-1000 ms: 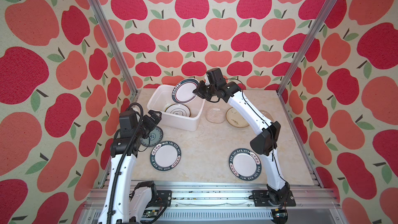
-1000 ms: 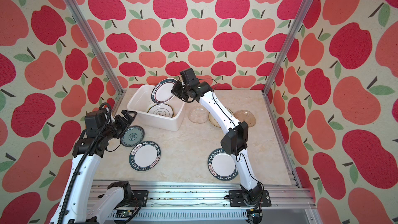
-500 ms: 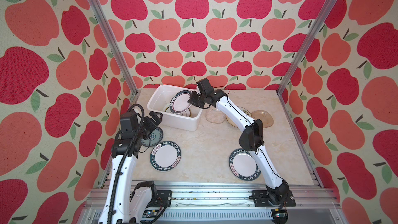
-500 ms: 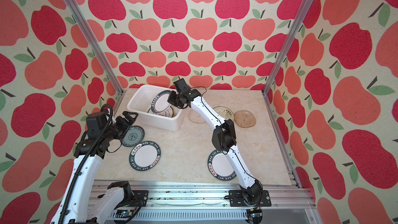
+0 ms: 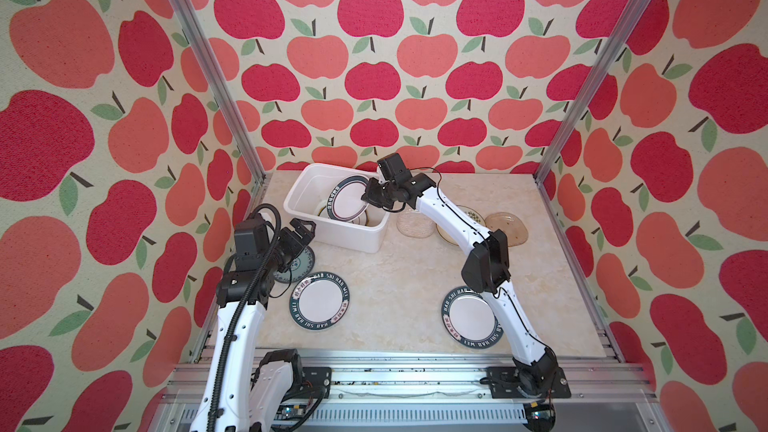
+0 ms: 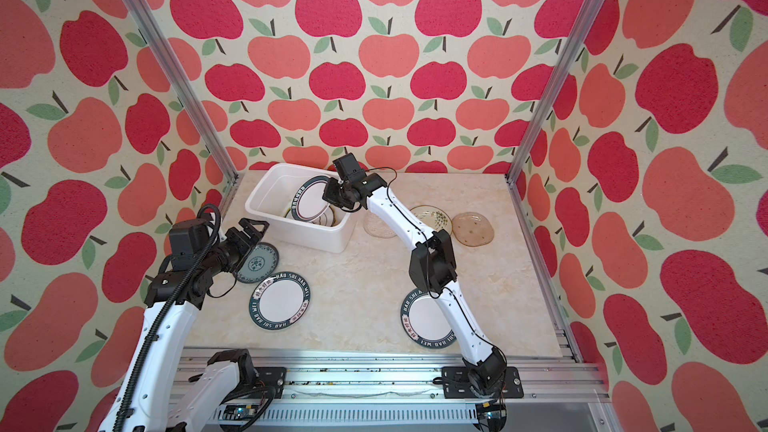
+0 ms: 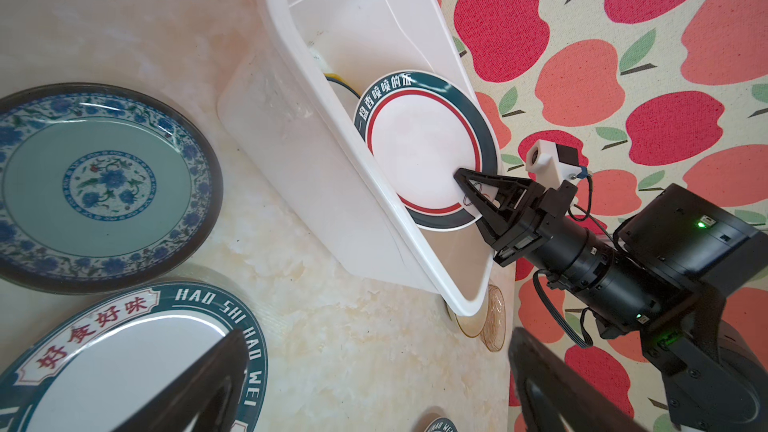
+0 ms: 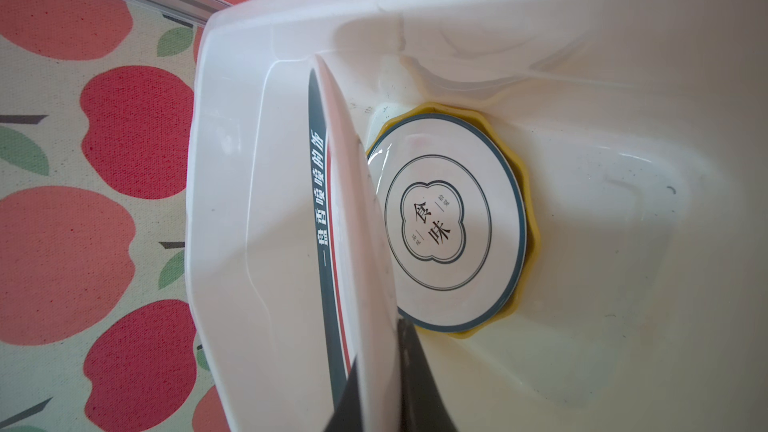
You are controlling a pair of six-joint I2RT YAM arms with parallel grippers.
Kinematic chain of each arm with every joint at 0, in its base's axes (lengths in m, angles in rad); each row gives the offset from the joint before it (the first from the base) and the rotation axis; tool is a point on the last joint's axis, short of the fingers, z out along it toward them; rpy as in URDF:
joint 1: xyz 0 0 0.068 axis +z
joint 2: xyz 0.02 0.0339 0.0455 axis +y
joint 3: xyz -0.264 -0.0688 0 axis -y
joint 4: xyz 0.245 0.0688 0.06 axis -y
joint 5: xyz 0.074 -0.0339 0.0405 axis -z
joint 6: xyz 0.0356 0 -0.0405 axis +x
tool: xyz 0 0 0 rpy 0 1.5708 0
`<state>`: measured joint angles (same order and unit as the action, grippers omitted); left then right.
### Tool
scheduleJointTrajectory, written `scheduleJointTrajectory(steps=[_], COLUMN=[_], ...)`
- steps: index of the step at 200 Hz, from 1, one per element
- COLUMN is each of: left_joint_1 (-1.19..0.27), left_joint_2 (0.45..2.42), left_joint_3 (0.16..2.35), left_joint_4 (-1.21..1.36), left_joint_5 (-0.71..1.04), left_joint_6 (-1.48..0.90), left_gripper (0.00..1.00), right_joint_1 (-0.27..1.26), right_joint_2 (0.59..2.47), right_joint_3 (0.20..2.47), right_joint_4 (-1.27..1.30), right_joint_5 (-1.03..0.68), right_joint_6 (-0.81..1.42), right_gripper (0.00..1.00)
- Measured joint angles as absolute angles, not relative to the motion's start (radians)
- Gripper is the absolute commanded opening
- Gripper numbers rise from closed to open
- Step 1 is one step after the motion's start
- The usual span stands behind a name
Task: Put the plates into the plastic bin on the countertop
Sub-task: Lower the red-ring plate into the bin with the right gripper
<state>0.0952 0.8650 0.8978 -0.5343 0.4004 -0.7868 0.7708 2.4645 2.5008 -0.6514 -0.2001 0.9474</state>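
My right gripper (image 5: 368, 199) (image 6: 330, 197) (image 8: 380, 355) is shut on the rim of a green-rimmed white plate (image 5: 347, 201) (image 7: 424, 151) (image 8: 353, 222). It holds the plate on edge inside the white plastic bin (image 5: 328, 166) (image 6: 286, 166) (image 7: 316, 184). On the bin's floor a white emblem plate (image 8: 453, 222) lies on a yellow scalloped plate (image 8: 530, 218). My left gripper (image 5: 303, 228) (image 6: 251, 228) (image 7: 376, 338) stands open and empty above a blue floral plate (image 5: 301, 265) (image 7: 99, 184), left of the bin.
Two green-rimmed plates lie on the countertop (image 5: 395, 276), one front left (image 5: 319, 305) (image 7: 124, 367) and one front right (image 5: 469, 320) partly under my right arm. A clear glass plate (image 5: 413, 224), a cream leaf plate (image 5: 469, 218) and a brown glass plate (image 5: 505, 228) sit right of the bin.
My right gripper has carried the plate from above the bin's far rim down into the bin. The left arm has hardly moved.
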Motion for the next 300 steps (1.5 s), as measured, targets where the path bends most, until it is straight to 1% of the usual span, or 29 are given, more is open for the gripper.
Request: scheduleJointTrajectory(steps=[71,145,172,252,269,300], left_joint_1=[0.086,0.08,0.08,0.076,0.074,0.074], left_joint_2=[0.86,0.855,0.855,0.855,0.855,0.855], left_joint_3=[0.894,0.894,0.894,0.894,0.894,0.894], left_joint_4=[-0.535,-0.535,-0.535,-0.536,-0.542,-0.543], left_joint_5=[0.4,0.395,0.389,0.378,0.374,0.374], left_joint_6=[-0.769,-0.757,-0.749,-0.742,-0.742,-0.742], left_gripper=[0.99,0.99,0.99,0.99,0.99,0.99], right_joint_1=[0.794,0.791,0.788,0.776,0.771,0.765], right_joint_2=[2.479,2.477,2.413,2.169,2.142,2.14], right_joint_3=[2.481,2.307,2.21,1.806,1.768,1.766], right_joint_4=[-0.492,-0.404,-0.361,-0.313,-0.315,-0.324], right_joint_5=[-0.26,-0.27,-0.25,-0.168,-0.162,-0.158], right_joint_6=[0.968,1.016,1.032,1.11,1.116,1.113], right_gripper=[0.0,0.0,0.0,0.0,0.0,0.0])
